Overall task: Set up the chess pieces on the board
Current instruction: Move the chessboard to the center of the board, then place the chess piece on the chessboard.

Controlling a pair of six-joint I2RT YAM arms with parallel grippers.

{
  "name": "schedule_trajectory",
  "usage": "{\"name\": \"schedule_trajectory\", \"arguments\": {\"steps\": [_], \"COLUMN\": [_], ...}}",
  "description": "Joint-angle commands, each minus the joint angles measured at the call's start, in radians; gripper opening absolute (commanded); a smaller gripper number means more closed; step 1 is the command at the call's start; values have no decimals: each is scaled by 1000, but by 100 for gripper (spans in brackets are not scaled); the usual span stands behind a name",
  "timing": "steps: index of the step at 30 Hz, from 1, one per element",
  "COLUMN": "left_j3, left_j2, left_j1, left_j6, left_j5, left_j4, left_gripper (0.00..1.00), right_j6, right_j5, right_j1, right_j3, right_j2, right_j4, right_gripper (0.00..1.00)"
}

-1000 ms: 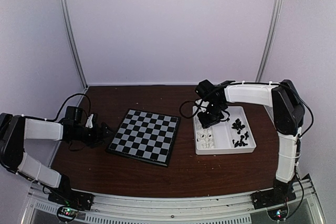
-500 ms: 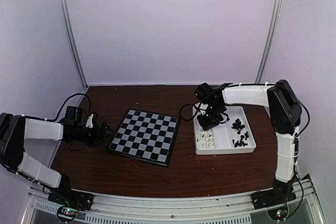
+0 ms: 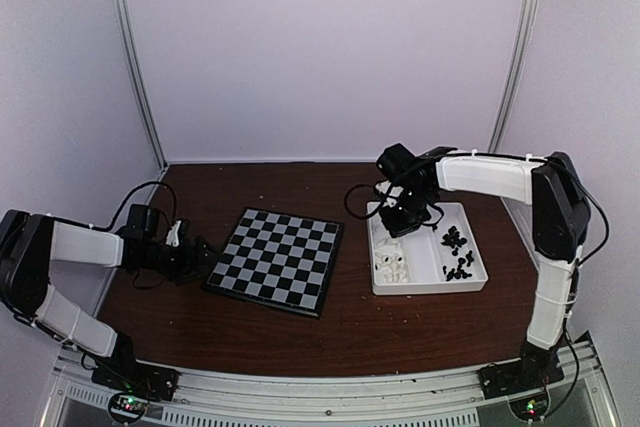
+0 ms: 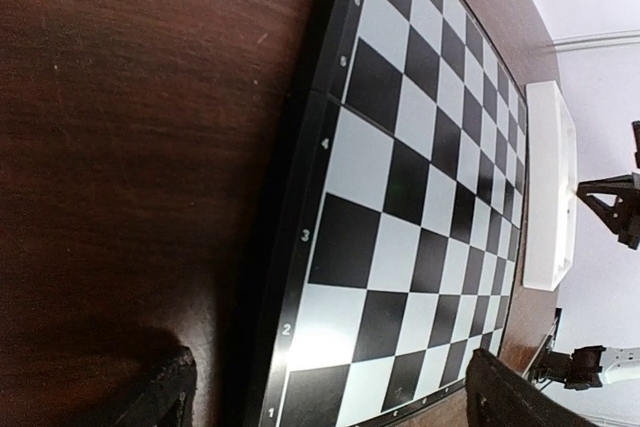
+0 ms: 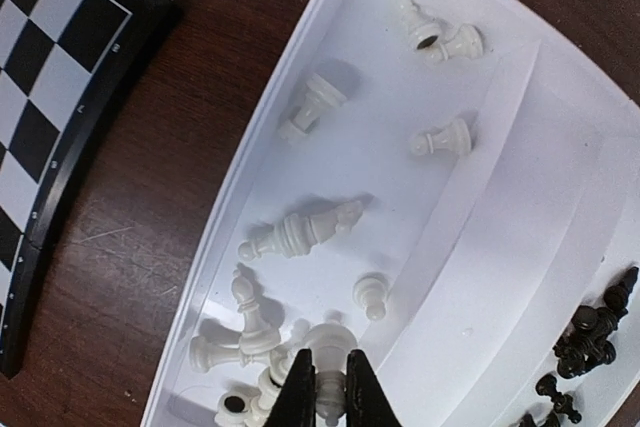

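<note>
The board [image 3: 277, 259] lies empty at the table's middle left; it fills the left wrist view [image 4: 420, 177]. My left gripper [image 3: 208, 250] is open and empty, low at the board's left edge. My right gripper [image 3: 403, 223] hangs over the white tray [image 3: 427, 287]. In the right wrist view it [image 5: 329, 392] is shut on a white chess piece [image 5: 328, 352], held above the left compartment. Several white pieces [image 5: 300, 232] lie loose in that compartment. Several black pieces [image 3: 456, 252] lie in the right compartment and also show in the right wrist view [image 5: 590, 337].
The tray's middle divider [image 5: 490, 207] separates the two sets. A black cable [image 3: 133, 197] arches above my left arm's wrist. Two metal posts [image 3: 135, 67] stand at the back corners against the white walls.
My right gripper has lifted slightly and shifted right above the tray's left compartment. The left arm has barely moved.
</note>
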Motion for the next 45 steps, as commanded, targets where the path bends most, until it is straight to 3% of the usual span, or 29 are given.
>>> {"name": "schedule_trajectory", "arguments": {"steps": [1,12,23,36,40,45], "left_j3": [-6,-49,-120,-112,-96,7], "left_j2": [22,8,-66,-8,-21,-124], "left_j1": [-25,-123,-253,-394,-407,-407], "left_j6": [-17,-105,-235,-315,-282,-137], "left_j5": [30,24,-56,-96,-113,-226], "left_j4": [67,113,191,299,272,-12], "left_gripper": [94,94,94,94,94,96], "right_j6": [-18,-53,-81,-86,-91,-100], "right_j5": [16,-54,-105,-113,-250,-558], "right_j1": [-8,-2,64,117,117,118], "right_j3": [33,37,64,84,87,69], "right_j2": [-95,-167,-137,-103,-98,-124], "right_j4": [-34,-16,-23,-37,-29,17], "right_gripper": [10,10,10,11,11,12]}}
